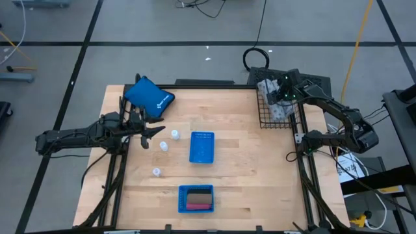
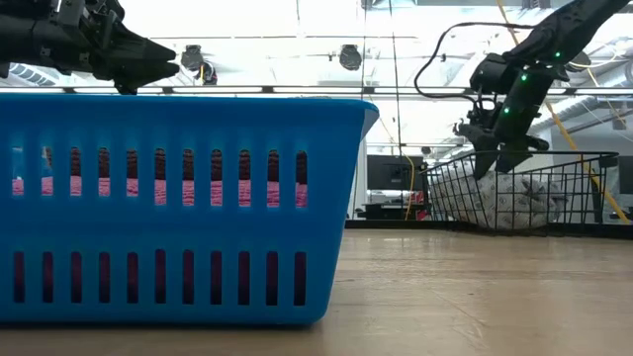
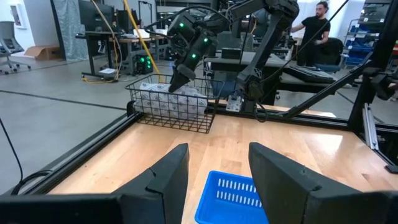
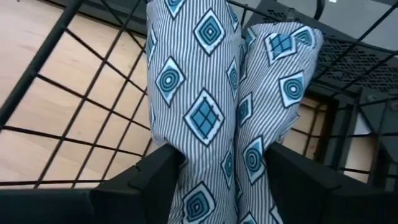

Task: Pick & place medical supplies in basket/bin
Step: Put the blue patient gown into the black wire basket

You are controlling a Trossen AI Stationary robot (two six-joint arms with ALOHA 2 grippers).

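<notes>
My right gripper (image 1: 281, 97) reaches down into the black wire basket (image 1: 263, 123) at the table's far right and is shut on a fat white roll (image 4: 199, 93) with stripes and blue diamonds. My left gripper (image 1: 155, 136) is open and empty, above the table's left side near three tiny white bottles (image 1: 174, 134) (image 1: 164, 146) (image 1: 156, 171) that stand on the wood. Pink (image 1: 198, 206) and dark blocks lie in the near blue tray (image 1: 196, 190). My right gripper pinches the roll between its two fingers (image 4: 155, 171), one on each side of the roll (image 4: 186, 149). The fingers come from above, slanting down into the basket. The roll's lower part (image 2: 514, 208) lies in the basket.
A second blue tray (image 1: 201, 156) stands mid-table, right of the bottles. A blue pouch (image 1: 149, 97) lies at the far left corner. The near tray's wall (image 2: 178, 109) fills the low view's left half. A person (image 3: 317, 25) stands in the room beyond the table.
</notes>
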